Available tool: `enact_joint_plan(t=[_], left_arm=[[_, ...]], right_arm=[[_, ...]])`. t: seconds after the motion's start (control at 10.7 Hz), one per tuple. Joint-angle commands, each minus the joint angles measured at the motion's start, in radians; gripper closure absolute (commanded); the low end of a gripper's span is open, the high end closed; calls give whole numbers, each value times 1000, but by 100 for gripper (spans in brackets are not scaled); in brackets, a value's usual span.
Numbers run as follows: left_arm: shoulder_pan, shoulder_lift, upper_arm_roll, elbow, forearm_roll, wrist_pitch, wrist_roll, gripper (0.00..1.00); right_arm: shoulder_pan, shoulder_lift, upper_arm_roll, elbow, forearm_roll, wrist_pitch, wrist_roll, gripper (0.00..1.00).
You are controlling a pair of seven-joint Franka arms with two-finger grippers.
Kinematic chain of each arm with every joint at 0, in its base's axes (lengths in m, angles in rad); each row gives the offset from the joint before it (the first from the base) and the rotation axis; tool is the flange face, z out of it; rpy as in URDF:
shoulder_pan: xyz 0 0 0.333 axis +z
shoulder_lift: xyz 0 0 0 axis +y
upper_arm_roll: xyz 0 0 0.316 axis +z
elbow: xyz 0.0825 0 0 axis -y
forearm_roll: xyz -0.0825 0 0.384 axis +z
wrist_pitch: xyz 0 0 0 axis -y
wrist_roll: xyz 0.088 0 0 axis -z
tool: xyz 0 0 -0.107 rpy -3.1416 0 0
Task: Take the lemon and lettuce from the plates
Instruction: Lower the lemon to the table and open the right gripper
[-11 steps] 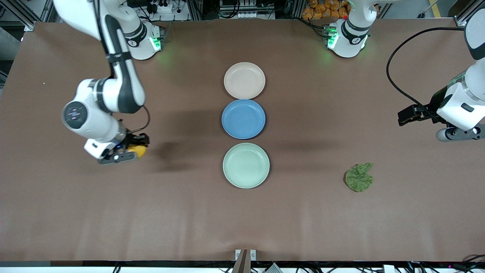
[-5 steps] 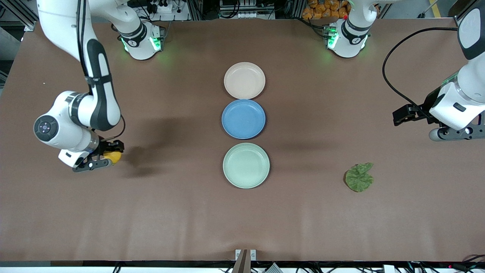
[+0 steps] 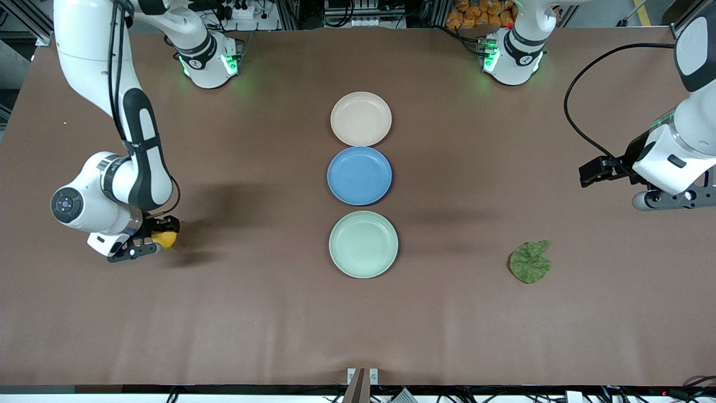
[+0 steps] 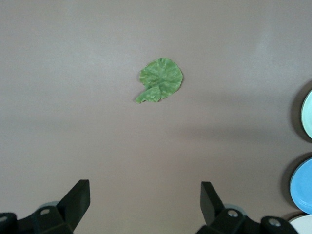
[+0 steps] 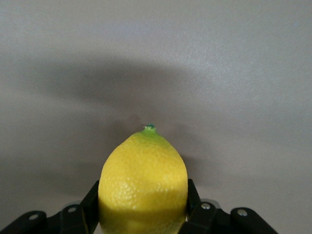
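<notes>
The right claw (image 3: pixel 152 242) has sunk, clamping the lemon (image 3: pixel 166 238) over brown table (image 3: pixel 251 324) (left claw (image 4: pixel 145 204) gapes empty).

Brown surface (image 3: pixel 224 313), matte, faintly creased. Directly on it, in one touching row at mid-surface: beige plate (image 3: pixel 361 118) farthest from the front camera, blue plate (image 3: pixel 359 176) between, mint plate (image 3: pixel 363 244) nearest. Lettuce (image 3: pixel 530 261) flat on it, toward the left arm's end, well apart from plates.
</notes>
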Motion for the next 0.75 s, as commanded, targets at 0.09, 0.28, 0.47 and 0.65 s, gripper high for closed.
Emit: enact_joint_plan(t=[0.09,0.28,0.47,0.65], left_arm=[[-5,0,2,0,-7,5,2,0],[0,-2,2,6,-7,5,5,0],[-3,-2,2,8,-7,5,2,0],[-3,-3,2,9,-7,5,1,0]], right_arm=[[-23,5,22,26,40,-7,-24,0],[-17,-4,22,29,40,-11,-24,0],[-18,-8,20,45,38,-16,-33,0],[-20,-21,19,59,38,-24,-50,0]])
